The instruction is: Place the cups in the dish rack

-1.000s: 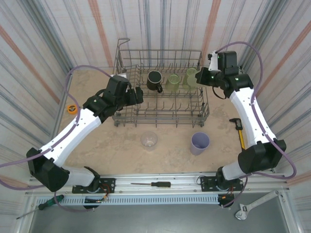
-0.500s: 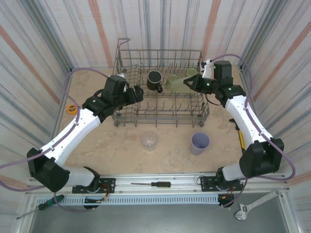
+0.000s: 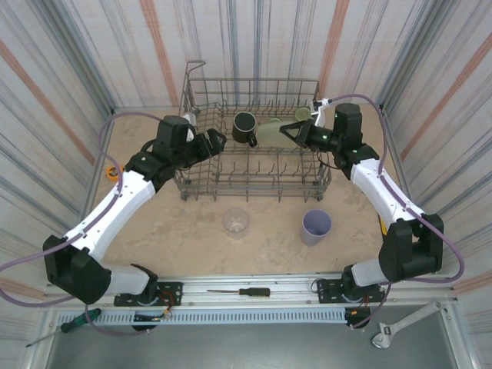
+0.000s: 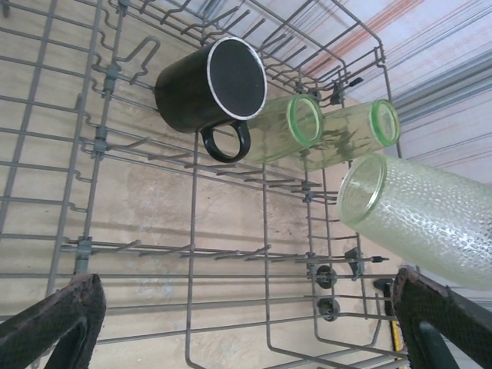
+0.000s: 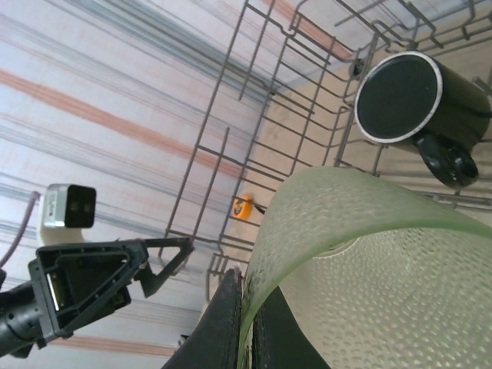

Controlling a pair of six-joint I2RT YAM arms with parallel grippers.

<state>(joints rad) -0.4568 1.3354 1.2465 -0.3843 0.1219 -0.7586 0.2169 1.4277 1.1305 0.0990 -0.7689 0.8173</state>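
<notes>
Your right gripper (image 3: 292, 134) had its fingers pinched together on the rim of a textured green tumbler (image 3: 270, 135), with one finger (image 5: 227, 323) against the outside of the wall. It held the cup tipped onto its side over the rack's back row, at upper centre of the top view. That tumbler was translucent, pale olive-green, with a pebbled wall and a smooth, thicker lip; in the left wrist view its closed base faced the frame's left. The dish rack (image 3: 254, 190) was grey wire with tall sides and rows of upright tines. Inside it, a black mug (image 4: 211, 84) with a loop handle and a pale ring around its round face sat among the tines, upper middle of the left wrist view. Two smoother green tumblers (image 4: 288, 127) sat just right of it, side by side, brighter green at the rims. Your left gripper (image 3: 217, 143) hung over the rack's left part with its fingers wide apart, holding nothing. Below the rack in the top view, a clear cup (image 3: 236, 222) and a lavender cup (image 3: 316, 226) stood upright on the table, well apart
</notes>
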